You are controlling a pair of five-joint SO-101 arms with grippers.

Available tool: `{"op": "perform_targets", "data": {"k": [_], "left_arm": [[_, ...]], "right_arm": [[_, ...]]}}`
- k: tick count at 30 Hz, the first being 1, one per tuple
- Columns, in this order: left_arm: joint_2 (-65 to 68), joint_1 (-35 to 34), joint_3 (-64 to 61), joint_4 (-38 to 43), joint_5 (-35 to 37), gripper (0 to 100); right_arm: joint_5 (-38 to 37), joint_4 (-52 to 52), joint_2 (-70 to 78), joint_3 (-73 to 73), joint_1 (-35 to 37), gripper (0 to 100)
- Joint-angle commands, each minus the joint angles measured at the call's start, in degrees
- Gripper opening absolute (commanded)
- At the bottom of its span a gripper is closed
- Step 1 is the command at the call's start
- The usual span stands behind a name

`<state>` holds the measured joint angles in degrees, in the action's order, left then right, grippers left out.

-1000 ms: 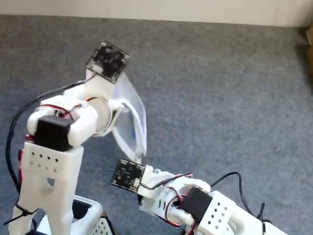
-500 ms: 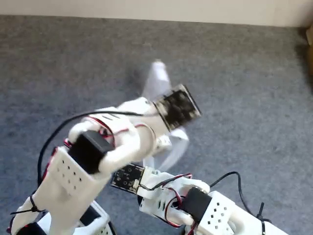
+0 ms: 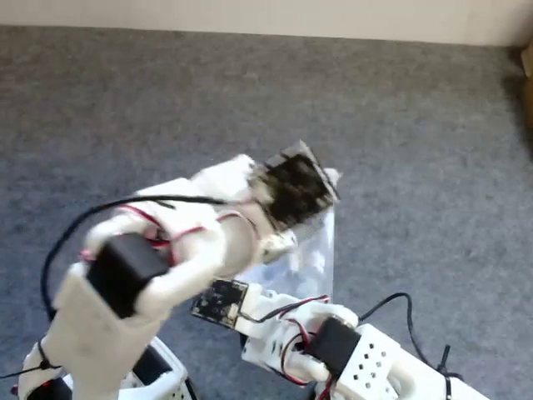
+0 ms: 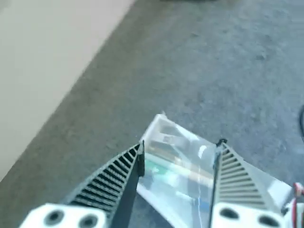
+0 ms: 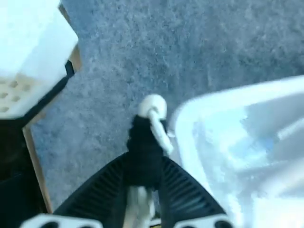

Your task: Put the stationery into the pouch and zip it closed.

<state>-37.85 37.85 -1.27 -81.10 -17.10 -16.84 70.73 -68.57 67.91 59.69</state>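
The clear pouch (image 3: 313, 250) lies at the middle of the grey carpet, partly under my left arm's wrist board (image 3: 291, 190). In the left wrist view the pouch (image 4: 180, 173) sits between the wide-set fingers of my left gripper (image 4: 179, 152), which does not hold it; coloured stationery shows through the plastic. My right gripper (image 5: 144, 164) is shut on the black zipper pull (image 5: 144, 147), which ends in a white bead (image 5: 153, 106), right beside the pouch's edge (image 5: 228, 137). The right arm (image 3: 321, 342) lies low at the front.
A cream wall strip (image 3: 266, 15) borders the far side of the carpet. A wooden object (image 3: 527, 79) pokes in at the right edge. A black cable (image 3: 398, 298) loops by the right arm. A white block (image 5: 28, 52) stands close to the right gripper.
My left arm has swung from the left towards the centre, carrying the pouch with it. The pouch now lies on the carpet, just beyond the right arm's wrist. The right arm has stayed put.
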Motion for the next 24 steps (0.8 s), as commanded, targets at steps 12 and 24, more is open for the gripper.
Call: {"op": "perform_targets", "data": {"k": [12, 24], "left_arm": [[-1.01, -16.40, 12.97, -15.65, -2.81, 23], [-1.01, -16.84, 5.67, -18.64, -10.37, 23]], "right_arm": [[-0.53, 13.14, -23.34, -14.46, -10.24, 0.5], [-4.66, 10.15, -24.13, -20.09, -26.24, 0.5]]}}
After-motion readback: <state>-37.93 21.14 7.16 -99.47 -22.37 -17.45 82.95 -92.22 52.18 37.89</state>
